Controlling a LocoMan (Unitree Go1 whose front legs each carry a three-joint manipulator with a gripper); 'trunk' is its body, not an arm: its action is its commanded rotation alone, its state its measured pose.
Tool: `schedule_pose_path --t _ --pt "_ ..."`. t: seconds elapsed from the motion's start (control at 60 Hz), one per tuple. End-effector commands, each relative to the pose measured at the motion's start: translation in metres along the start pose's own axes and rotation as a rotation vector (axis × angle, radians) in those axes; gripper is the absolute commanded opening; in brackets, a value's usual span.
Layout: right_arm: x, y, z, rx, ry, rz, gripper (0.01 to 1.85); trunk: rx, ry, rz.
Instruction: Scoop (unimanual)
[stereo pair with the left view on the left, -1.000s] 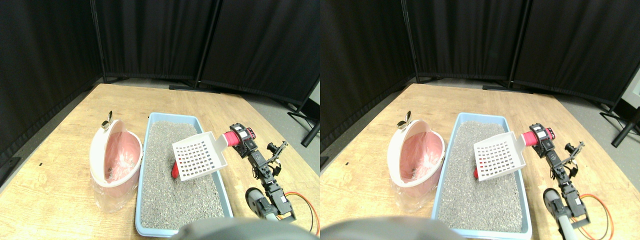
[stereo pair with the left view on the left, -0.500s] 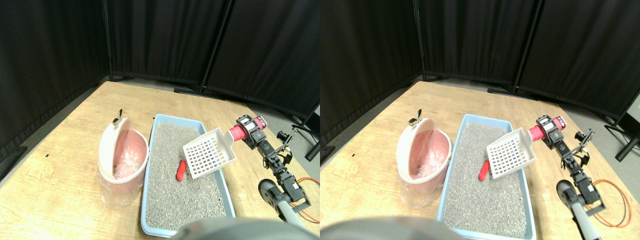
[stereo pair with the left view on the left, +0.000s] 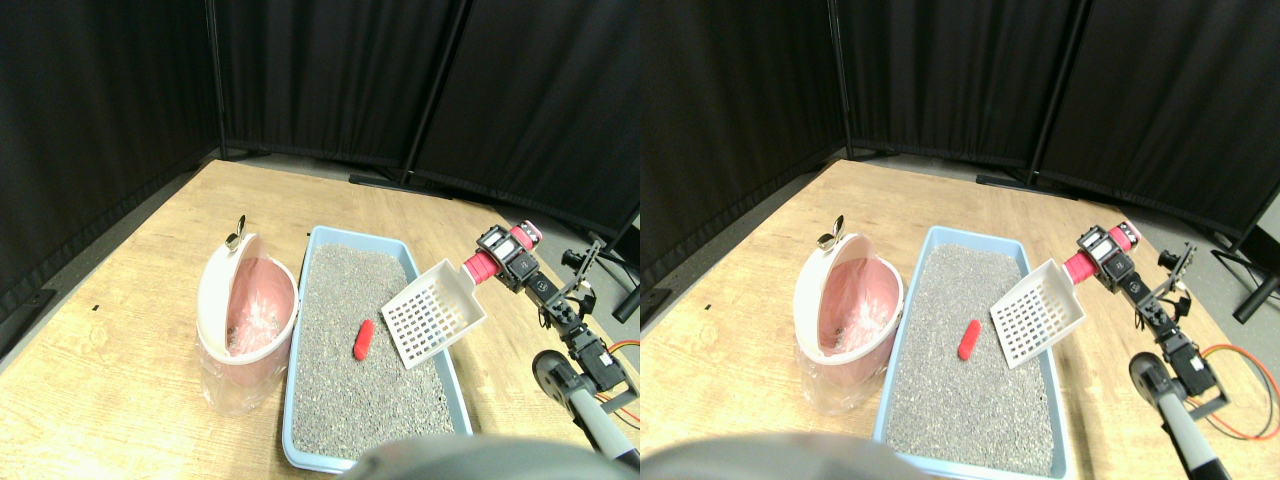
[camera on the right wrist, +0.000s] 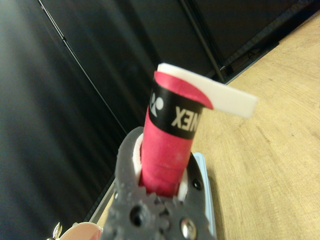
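Observation:
A light blue litter tray (stereo pair with the left view on the left: 291, 385) filled with grey litter lies on the wooden table. A small red piece (stereo pair with the left view on the left: 363, 339) rests on the litter near the tray's middle. My right gripper (stereo pair with the left view on the left: 505, 256) is shut on the red wrapped handle (stereo pair with the left view on the left: 479, 266) of a white slotted scoop (stereo pair with the left view on the left: 432, 315). The scoop hangs tilted over the tray's right rim, its open face toward the red piece and a little to the right of it, not touching it. In the wrist view the handle (camera on the right wrist: 169, 145) stands clamped in the dark jaw frame.
A pink bin with a white swing lid (stereo pair with the left view on the left: 245, 300) and a clear liner stands against the tray's left side. Black curtain screens close off the back. An orange cable (stereo pair with the left view on the left: 626, 349) lies on the table by the arm, near the right edge.
The camera shifted at first. The scoop has drawn back to the right and tilted steeper, uncovering the red piece, which lies where it was on the litter.

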Motion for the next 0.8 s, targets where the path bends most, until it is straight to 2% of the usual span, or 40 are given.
schedule_pose_path --t 0.017,0.133,0.233,0.267,0.317,0.467,0.583,0.8 --pt "0.006 0.001 0.017 -0.021 -0.064 0.009 0.05 -0.013 0.021 0.026" --pt "0.012 0.007 0.017 -0.062 -0.092 0.059 0.05 -0.016 0.023 0.031" --pt "0.015 0.011 0.016 -0.064 -0.086 0.067 0.05 -0.018 0.024 0.034" --pt "0.016 0.013 0.017 -0.064 -0.056 0.057 0.05 -0.016 0.024 0.035" --pt "0.018 0.015 0.016 -0.073 -0.073 0.067 0.05 -0.016 0.024 0.035" --pt "0.022 0.017 0.015 -0.096 -0.062 0.075 0.05 -0.017 0.025 0.033" --pt "0.022 0.018 0.015 -0.105 -0.043 0.059 0.05 -0.016 0.027 0.031" --pt "0.021 0.023 0.015 -0.108 -0.028 0.091 0.05 -0.020 0.034 0.030"
